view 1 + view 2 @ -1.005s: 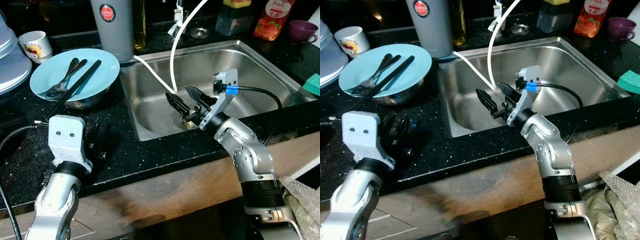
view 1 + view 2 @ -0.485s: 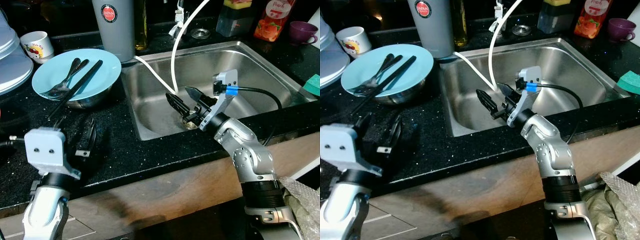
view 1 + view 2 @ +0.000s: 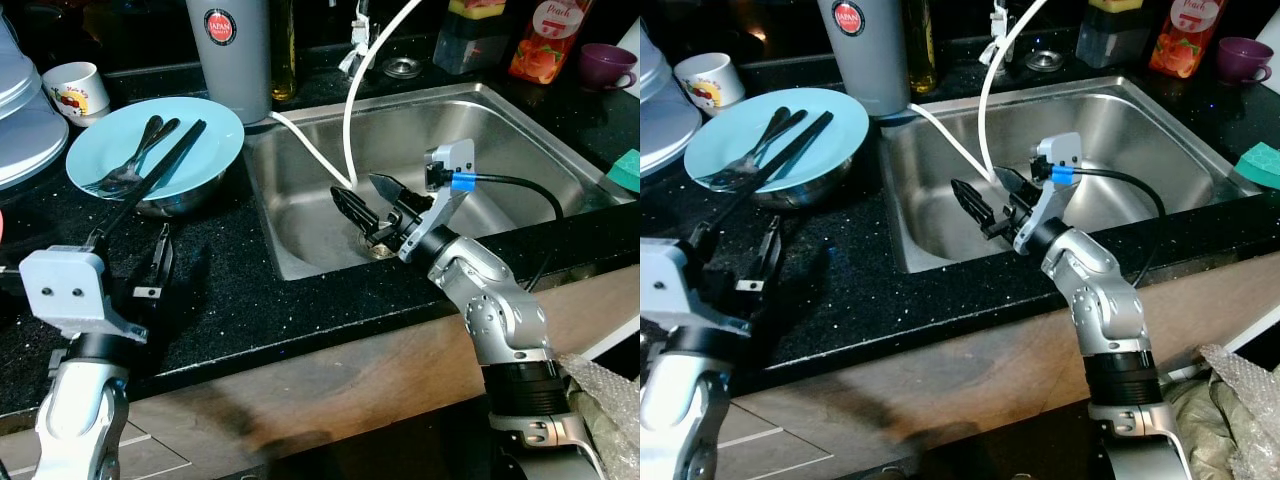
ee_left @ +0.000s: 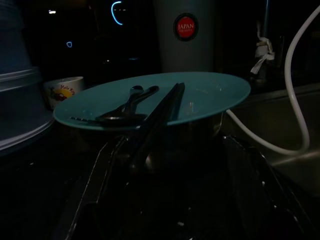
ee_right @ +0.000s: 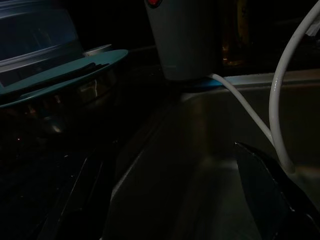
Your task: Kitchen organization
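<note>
Plate (image 3: pixel 190 150): round, pale turquoise, on the black counter (image 3: pixel 230 290) left of the sink; it rests on top of a steel bowl (image 3: pixel 175 202) whose rim shows under its near edge.
Cutlery: a fork (image 3: pixel 118 178) and a spoon (image 3: pixel 145 133) lie side by side across the plate, with black chopsticks (image 3: pixel 165 165) slanting beside them, their near ends overhanging the rim.
Left gripper (image 3: pixel 125 262): just above the counter, near side of the plate, fingers spread wide, holding nothing; the chopstick ends lie close to its far tips.
Right gripper (image 3: pixel 365 205): over the steel sink (image 3: pixel 520 130), above the drain, fingers parted, empty.
Hose (image 3: pixel 350 110): white, drops into the sink beside the right gripper.
Far counter: grey canister (image 3: pixel 228 55) with a red label behind the plate; small white cup (image 3: pixel 78 88) at far left; purple cup (image 3: pixel 605 65) and orange juice carton (image 3: pixel 545 40) at far right.
</note>
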Robot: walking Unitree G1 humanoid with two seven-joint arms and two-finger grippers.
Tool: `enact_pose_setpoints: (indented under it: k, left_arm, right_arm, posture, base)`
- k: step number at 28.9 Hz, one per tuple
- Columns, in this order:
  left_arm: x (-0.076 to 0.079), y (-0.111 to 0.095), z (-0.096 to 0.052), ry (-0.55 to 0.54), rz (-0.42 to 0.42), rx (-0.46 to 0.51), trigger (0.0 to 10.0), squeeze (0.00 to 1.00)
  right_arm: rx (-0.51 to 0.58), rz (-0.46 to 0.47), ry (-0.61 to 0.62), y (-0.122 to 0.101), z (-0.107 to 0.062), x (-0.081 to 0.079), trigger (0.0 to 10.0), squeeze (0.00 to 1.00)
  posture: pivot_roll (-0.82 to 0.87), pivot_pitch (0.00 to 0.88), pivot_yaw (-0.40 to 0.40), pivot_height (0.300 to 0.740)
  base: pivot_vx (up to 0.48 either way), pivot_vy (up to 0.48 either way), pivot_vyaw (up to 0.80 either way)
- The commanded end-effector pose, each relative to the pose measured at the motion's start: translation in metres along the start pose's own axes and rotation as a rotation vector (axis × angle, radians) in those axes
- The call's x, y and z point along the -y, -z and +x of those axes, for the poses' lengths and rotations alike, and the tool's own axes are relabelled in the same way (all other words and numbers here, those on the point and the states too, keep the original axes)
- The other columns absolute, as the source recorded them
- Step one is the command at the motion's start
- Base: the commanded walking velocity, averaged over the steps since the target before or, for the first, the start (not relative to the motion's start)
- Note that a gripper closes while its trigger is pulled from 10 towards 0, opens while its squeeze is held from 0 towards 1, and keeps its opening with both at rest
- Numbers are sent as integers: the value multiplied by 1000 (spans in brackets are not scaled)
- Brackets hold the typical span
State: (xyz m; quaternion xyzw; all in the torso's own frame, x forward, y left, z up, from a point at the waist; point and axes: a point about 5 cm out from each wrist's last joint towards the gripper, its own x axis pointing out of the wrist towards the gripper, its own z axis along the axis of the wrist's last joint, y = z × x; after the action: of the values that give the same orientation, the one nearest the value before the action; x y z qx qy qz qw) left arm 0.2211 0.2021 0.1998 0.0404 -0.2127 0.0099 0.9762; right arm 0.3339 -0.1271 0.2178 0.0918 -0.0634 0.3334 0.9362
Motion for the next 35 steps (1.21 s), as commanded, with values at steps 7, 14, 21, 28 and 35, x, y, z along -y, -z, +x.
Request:
enact_pose_setpoints:
  k: [7, 14, 21, 28, 35]
  left_arm:
    - [-4, -1, 6, -27, -1, 18, 10000, 0]
    - [-7, 0, 6, -58, 9, 7, 7569, 0]
    - [-9, 0, 7, -81, 19, 5, 0, 0]
    - [-8, 1, 8, -77, 19, -1, 10000, 0]
    - [-8, 1, 7, -80, 25, -4, 10000, 0]
  right_arm:
    - [-11, -8, -4, 2, 0, -1, 10000, 0]
    - [-11, -7, -7, 1, 1, -1, 10000, 0]
    - [-12, -7, -7, 2, 1, -1, 10000, 0]
    - [-12, -8, -7, 2, 1, -1, 10000, 0]
    - [-11, -9, -7, 2, 1, -1, 10000, 0]
  posture:
    - [26, 89, 1, 740]
    - [27, 91, -3, 740]
    - [28, 89, -4, 740]
    - [28, 86, -4, 740]
    - [28, 82, -4, 740]
  base:
    - [0, 0, 0]
    - [0, 0, 0]
    - [0, 0, 0]
    - [0, 0, 0]
    - [0, 0, 0]
